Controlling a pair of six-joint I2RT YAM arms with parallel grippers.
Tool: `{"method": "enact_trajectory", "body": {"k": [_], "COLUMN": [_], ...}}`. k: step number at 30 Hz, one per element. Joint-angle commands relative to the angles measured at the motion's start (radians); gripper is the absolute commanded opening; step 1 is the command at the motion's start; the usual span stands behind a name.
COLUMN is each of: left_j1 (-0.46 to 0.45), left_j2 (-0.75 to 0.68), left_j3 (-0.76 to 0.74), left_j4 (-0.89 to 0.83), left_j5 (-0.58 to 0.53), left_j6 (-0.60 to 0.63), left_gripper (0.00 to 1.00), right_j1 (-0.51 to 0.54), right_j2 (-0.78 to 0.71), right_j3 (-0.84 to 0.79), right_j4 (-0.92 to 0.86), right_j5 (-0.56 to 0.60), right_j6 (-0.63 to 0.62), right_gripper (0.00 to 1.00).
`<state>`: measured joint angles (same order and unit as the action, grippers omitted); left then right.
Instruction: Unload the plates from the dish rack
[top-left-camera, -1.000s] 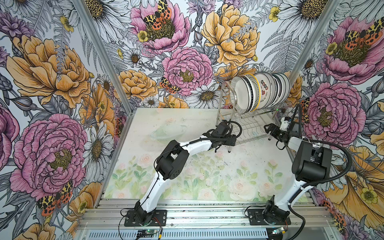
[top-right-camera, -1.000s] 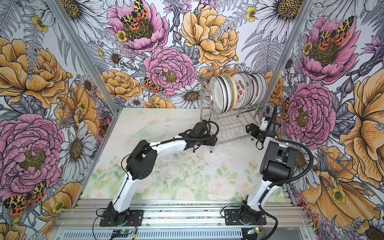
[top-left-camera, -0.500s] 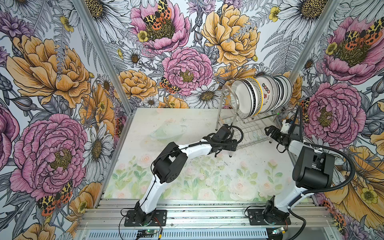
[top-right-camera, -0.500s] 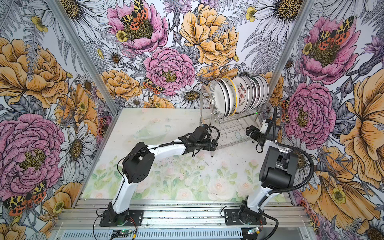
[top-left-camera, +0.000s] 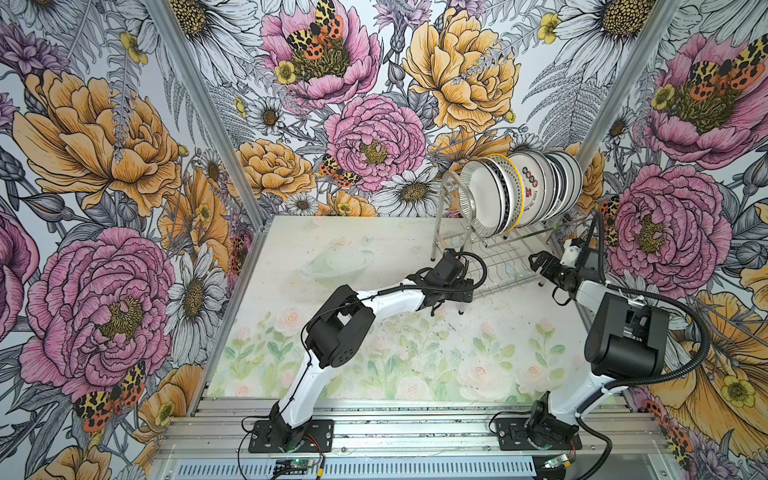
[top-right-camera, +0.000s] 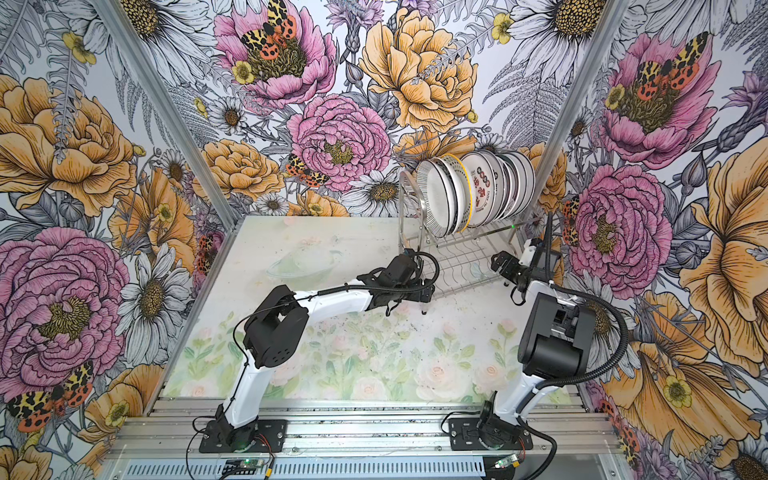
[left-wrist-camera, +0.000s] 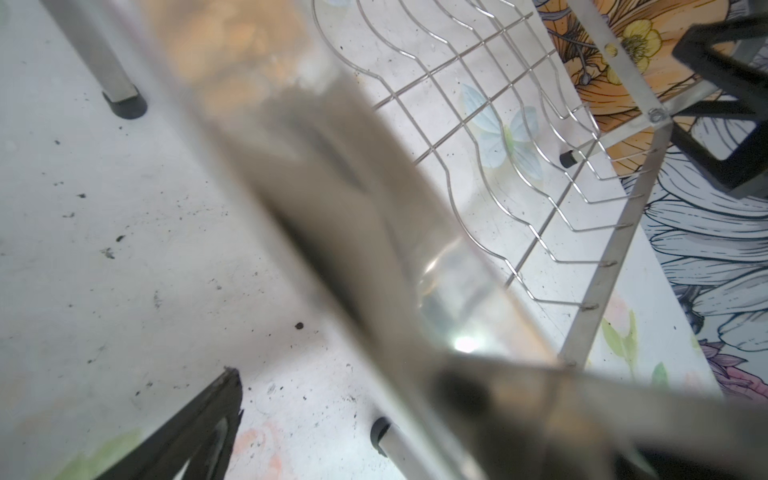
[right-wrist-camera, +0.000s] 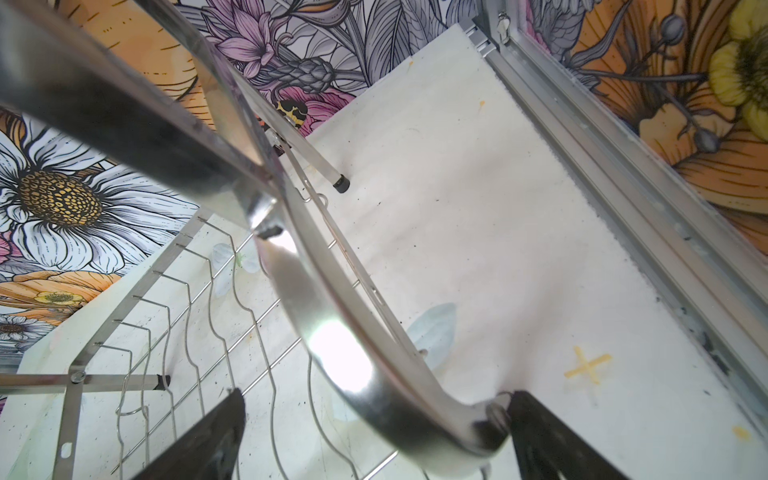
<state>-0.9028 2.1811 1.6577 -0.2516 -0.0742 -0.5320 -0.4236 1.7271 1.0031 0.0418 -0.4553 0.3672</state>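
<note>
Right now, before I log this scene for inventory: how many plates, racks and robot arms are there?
Plates: about 10, packed too tightly for an exact count
Dish rack: 1
Robot arms: 2
Total: about 13

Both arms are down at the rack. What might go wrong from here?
The right gripper, fingers open, straddles a steel band of the dish rack; closing or lifting may drag the rack. The plates stand on edge, packed on the top tier; a jolt might topple them. The left gripper, low at the lower tier, could snag its wires.
</note>
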Motion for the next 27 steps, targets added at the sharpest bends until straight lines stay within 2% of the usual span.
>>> {"method": "enact_trajectory", "body": {"k": [1, 5, 12, 16, 23, 27], "left_j1": [-0.098, -0.106, -0.139, -0.132, -0.120, -0.126], "left_j2": [-0.042, -0.038, 0.045, 0.054, -0.012, -0.067], "left_j3": [0.065, 0.071, 0.187, 0.189, 0.096, 0.059], "left_j4": [-0.094, -0.110, -0.174, -0.180, -0.174, -0.117], "left_j5": [-0.196, -0.284, -0.444, -0.471, -0.535, -0.505], "left_j6": [0.118, 0.032, -0.009, -0.033, -0.083, -0.064], "left_gripper": [0.99, 0.99, 0.98, 0.99, 0.99, 0.99], "right_j1": [0.049, 0.061, 0.080, 0.094, 0.097, 0.097], "right_j2": [-0.034, -0.035, -0.029, -0.025, -0.052, -0.085], "right_j3": [-0.021, -0.034, -0.051, -0.053, -0.067, -0.082], "right_j4": [-0.036, -0.036, -0.031, -0.029, -0.029, -0.029], "right_j5": [-0.054, -0.036, -0.026, -0.023, -0.016, -0.012], "right_j6": [0.039, 0.055, 0.072, 0.073, 0.081, 0.092], "right_gripper": [0.99, 0.99, 0.99, 0.99, 0.99, 0.99]}}
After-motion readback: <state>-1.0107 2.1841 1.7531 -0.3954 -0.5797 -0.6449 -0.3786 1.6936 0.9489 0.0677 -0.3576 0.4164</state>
